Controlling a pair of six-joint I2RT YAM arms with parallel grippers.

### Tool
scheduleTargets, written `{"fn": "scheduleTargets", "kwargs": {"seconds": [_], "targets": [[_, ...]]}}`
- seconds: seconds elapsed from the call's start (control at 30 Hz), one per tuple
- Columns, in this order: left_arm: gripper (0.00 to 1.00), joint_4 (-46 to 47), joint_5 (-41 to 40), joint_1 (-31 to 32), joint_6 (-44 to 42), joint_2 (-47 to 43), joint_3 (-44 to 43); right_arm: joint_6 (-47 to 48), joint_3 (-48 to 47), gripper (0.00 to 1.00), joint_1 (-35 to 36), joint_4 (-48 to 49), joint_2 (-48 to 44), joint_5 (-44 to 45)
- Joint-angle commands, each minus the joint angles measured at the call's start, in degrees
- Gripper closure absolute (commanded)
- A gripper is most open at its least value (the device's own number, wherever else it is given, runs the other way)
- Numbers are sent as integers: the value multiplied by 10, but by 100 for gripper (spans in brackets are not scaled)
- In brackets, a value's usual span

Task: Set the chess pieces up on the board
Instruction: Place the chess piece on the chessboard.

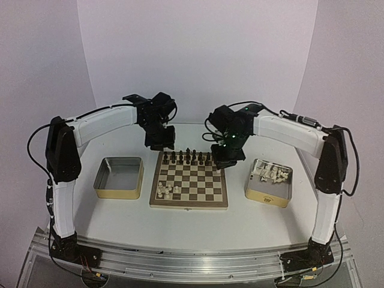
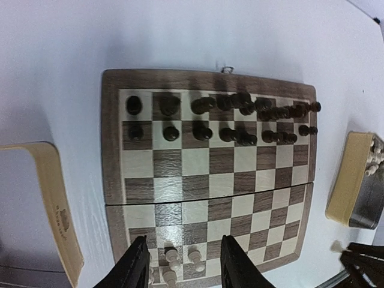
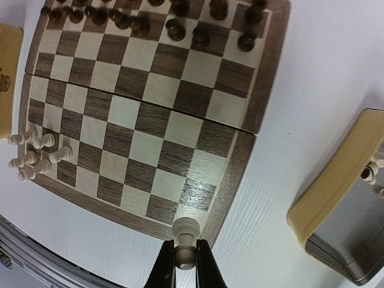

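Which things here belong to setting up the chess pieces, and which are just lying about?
Job: board; cream pieces on it and in the right tin; cream piece in the right gripper.
Lying about: left tin; dark pieces, already lined up.

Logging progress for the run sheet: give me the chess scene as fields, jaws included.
board: between left tin and right tin
dark pieces: far two rows
cream cluster: board's near-left corner
tin pieces: cream, several, in right tin
left jaws: open, holding nothing
right jaws: shut on held cream piece
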State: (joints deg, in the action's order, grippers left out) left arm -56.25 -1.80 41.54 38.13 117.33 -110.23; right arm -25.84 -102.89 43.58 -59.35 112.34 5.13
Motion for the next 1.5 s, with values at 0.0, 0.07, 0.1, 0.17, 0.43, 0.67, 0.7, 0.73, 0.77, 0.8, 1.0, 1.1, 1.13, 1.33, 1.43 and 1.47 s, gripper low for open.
{"fn": "scheduleTargets", "kwargs": {"seconds": [0.0,0.07,0.1,0.17,0.43,0.67,0.7,0.73,0.77,0.8,1.0,1.1,1.13,1.33,1.43,1.47], "targets": [[60,22,-22,-12,33,-83,36,-10,-50,100,35,3,70,1],[60,15,-32,-15,36,-90,45,-11,-56,100,45,18,93,-7],[60,14,-35,-15,36,-92,48,-11,-60,100,48,22,104,-7],[60,12,-36,-15,38,-95,52,-9,-69,100,54,25,121,-3],[60,29,-22,-15,43,-110,77,1,-75,100,62,29,152,6],[60,35,-16,-14,41,-102,73,3,-74,92,64,30,164,6],[60,36,-16,-15,41,-101,72,4,-74,90,64,30,165,5],[60,37,-16,-15,41,-100,72,4,-74,88,64,30,166,4],[60,38,-15,-15,41,-99,72,5,-74,86,64,30,168,3],[60,39,-15,-15,42,-98,72,6,-75,82,64,30,170,2],[60,41,-5,-14,37,-93,59,9,-78,63,64,30,158,11],[60,34,0,-12,33,-86,48,9,-77,62,63,29,140,21],[60,32,0,-9,32,-84,43,9,-72,62,63,29,130,26],[60,4,-4,34,14,-52,4,5,-11,62,48,29,29,72],[60,-28,-7,66,4,-22,-33,-2,34,61,21,29,-32,97],[60,-39,-7,77,0,-9,-47,-4,50,62,5,29,-57,102]]}}
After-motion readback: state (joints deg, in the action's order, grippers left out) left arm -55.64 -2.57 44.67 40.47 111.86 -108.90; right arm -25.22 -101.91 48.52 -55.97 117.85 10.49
